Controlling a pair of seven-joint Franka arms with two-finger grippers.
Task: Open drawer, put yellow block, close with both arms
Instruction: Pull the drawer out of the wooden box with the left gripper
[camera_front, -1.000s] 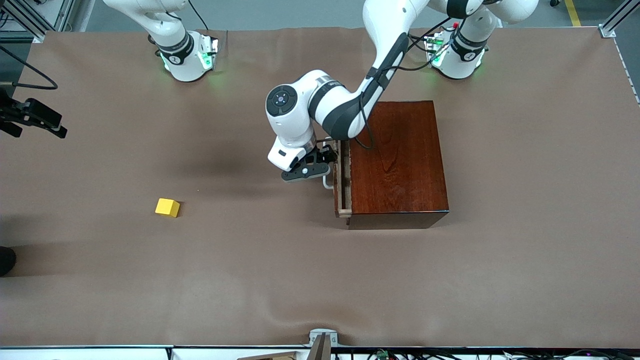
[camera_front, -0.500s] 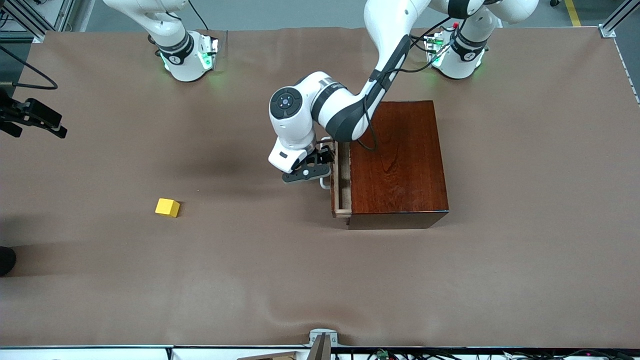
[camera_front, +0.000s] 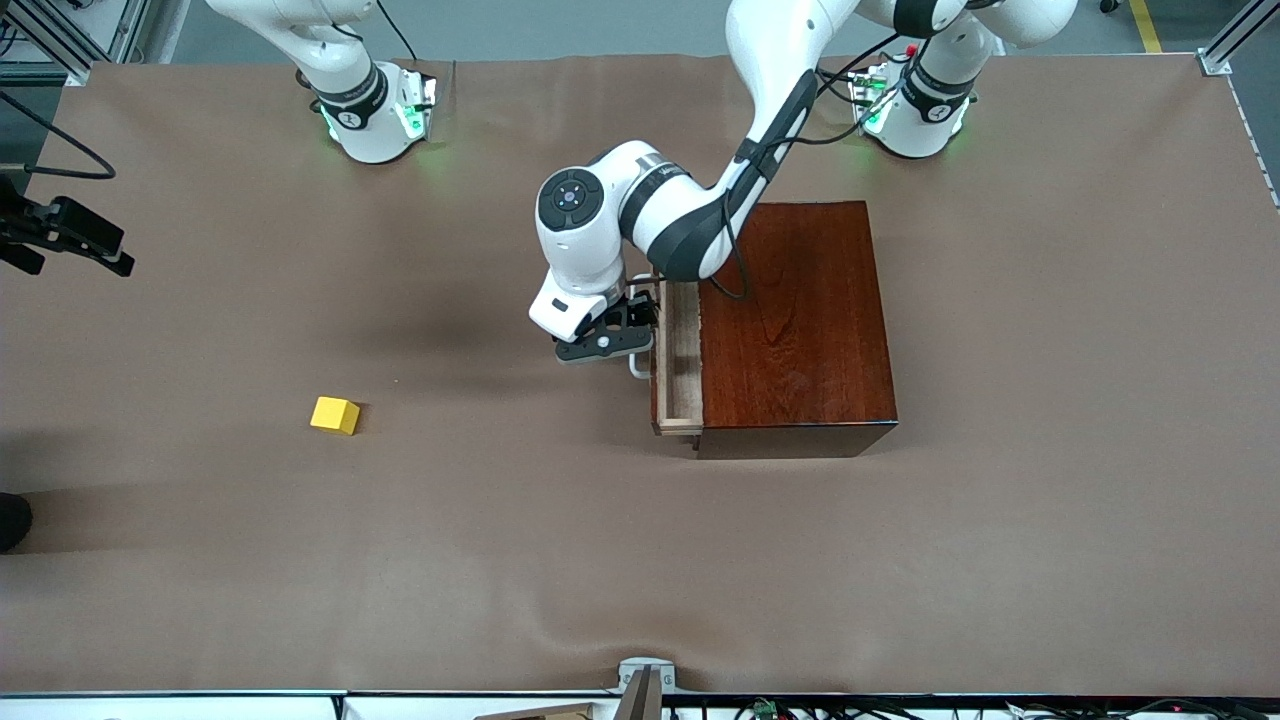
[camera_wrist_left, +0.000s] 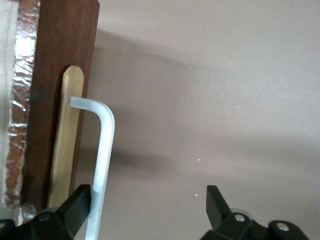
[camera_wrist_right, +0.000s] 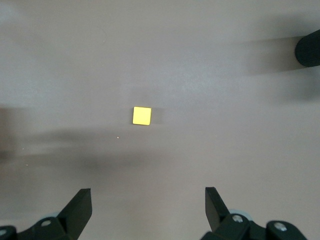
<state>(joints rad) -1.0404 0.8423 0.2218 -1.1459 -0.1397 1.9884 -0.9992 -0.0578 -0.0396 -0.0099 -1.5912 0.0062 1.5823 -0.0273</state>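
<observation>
The pale-wood drawer (camera_front: 678, 365) stands partly pulled out of the dark reddish-brown box (camera_front: 795, 325), on the side toward the right arm's end. My left gripper (camera_front: 625, 320) is at its white handle (camera_front: 637, 368). In the left wrist view the gripper (camera_wrist_left: 147, 200) is open, and the handle bar (camera_wrist_left: 102, 160) lies between the jaws, against one finger (camera_wrist_left: 75, 205). The yellow block (camera_front: 334, 414) lies on the table toward the right arm's end. My right gripper (camera_wrist_right: 147, 200) hangs open and empty high over the block (camera_wrist_right: 142, 115); it is at the edge of the front view.
A dark object sits at the table edge at the right arm's end, nearer the front camera. A grey mount (camera_front: 645, 680) stands at the table's front edge.
The drawer has slid farther out of the box toward the right arm's end, and my left gripper moved with the handle. The yellow block has not moved.
</observation>
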